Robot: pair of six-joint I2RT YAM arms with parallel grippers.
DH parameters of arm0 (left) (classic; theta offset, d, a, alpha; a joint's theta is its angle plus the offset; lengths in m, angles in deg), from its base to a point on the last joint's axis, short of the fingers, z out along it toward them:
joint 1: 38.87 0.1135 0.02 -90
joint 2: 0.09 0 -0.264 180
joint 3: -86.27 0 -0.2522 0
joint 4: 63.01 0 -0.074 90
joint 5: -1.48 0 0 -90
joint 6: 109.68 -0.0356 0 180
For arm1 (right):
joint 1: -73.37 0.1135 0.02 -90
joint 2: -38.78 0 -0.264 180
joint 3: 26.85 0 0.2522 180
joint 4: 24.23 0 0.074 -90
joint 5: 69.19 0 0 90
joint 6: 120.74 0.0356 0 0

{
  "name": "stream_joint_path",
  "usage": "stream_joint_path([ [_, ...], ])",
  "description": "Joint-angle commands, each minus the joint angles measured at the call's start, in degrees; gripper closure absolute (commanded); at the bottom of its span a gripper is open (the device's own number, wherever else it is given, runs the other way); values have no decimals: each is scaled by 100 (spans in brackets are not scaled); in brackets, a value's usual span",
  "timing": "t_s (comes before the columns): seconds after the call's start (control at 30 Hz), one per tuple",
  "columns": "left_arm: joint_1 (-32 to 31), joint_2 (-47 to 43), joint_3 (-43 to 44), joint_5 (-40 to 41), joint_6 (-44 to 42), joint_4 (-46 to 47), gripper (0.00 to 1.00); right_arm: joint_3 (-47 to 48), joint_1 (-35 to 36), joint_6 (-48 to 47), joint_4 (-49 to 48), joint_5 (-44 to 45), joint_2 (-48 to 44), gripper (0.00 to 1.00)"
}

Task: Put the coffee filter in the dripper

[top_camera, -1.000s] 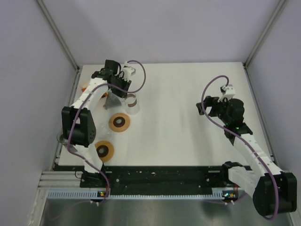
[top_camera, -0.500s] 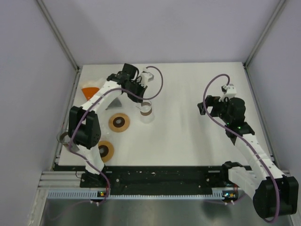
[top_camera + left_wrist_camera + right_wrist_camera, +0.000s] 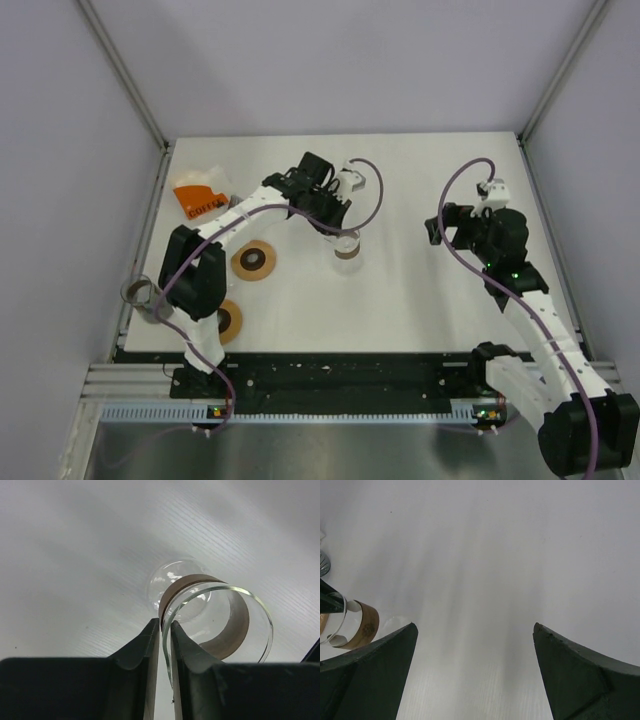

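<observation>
The dripper (image 3: pixel 346 247) is a clear glass vessel with a brown collar, near the middle of the table. My left gripper (image 3: pixel 343 230) is shut on its glass rim. In the left wrist view the two fingers (image 3: pixel 165 626) pinch the thin rim of the dripper (image 3: pixel 235 630) between them, with the table below. An orange packet (image 3: pixel 200 198) with white paper at its top lies at the far left; no loose filter shows. My right gripper (image 3: pixel 438 226) is open and empty at the right. Its wrist view (image 3: pixel 474 626) shows the dripper (image 3: pixel 357 625) at the left edge.
Two brown discs lie on the left side, one (image 3: pixel 254 261) near the middle left and one (image 3: pixel 226 320) near the front edge. A small grey ring-shaped thing (image 3: pixel 136 292) sits at the table's left edge. Purple walls enclose the table.
My left gripper has carried the dripper rightwards from the left side toward the middle of the table. The orange packet is now uncovered. The right arm has barely moved.
</observation>
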Motion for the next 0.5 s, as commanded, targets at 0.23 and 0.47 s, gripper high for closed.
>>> stream_joint_path([
  [0.23,14,-265,146,-256,-249,-209,54,365,-37,-20,61,-89,-126,1],
  [0.47,277,-818,552,-161,-565,-965,34,435,-37,-64,175,-238,-170,1],
])
